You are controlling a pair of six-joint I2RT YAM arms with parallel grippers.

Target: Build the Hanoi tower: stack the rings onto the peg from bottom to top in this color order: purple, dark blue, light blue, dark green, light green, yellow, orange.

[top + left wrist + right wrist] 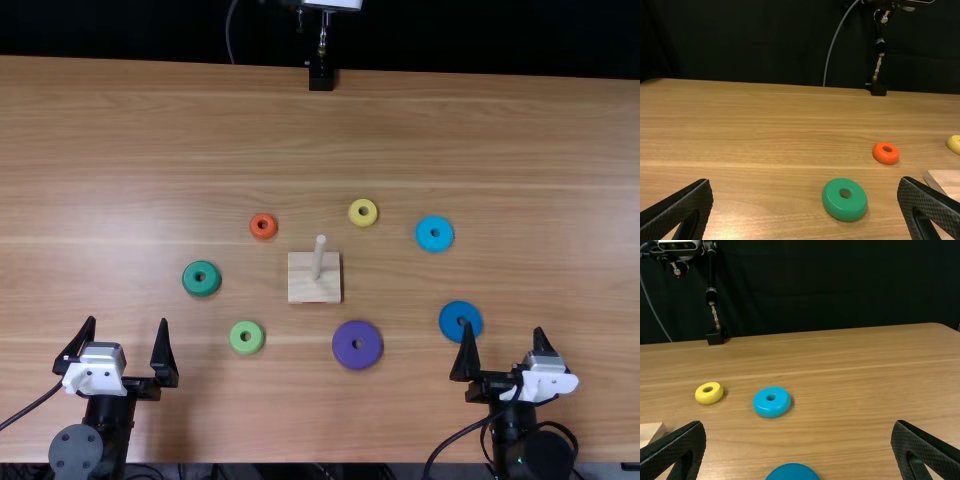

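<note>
The wooden base (302,289) bears a bare upright peg (318,257) mid-table. Around it lie the orange ring (254,228), yellow ring (370,216), light blue ring (443,243), dark blue ring (449,323), purple ring (358,361), light green ring (247,345) and dark green ring (202,288). My left gripper (126,348) stands open at lower left, short of the dark green ring. My right gripper (503,350) is open, one finger touching or overlapping the dark blue ring's outline. Open fingers also frame the left gripper (805,212) and right gripper (796,455) in their wrist views.
Beyond the table's far edge (180,64), a camera stand (321,72) rises against a dark curtain, with its foot at the edge. A cable hangs beside it. More cables run along both arms near the front edge.
</note>
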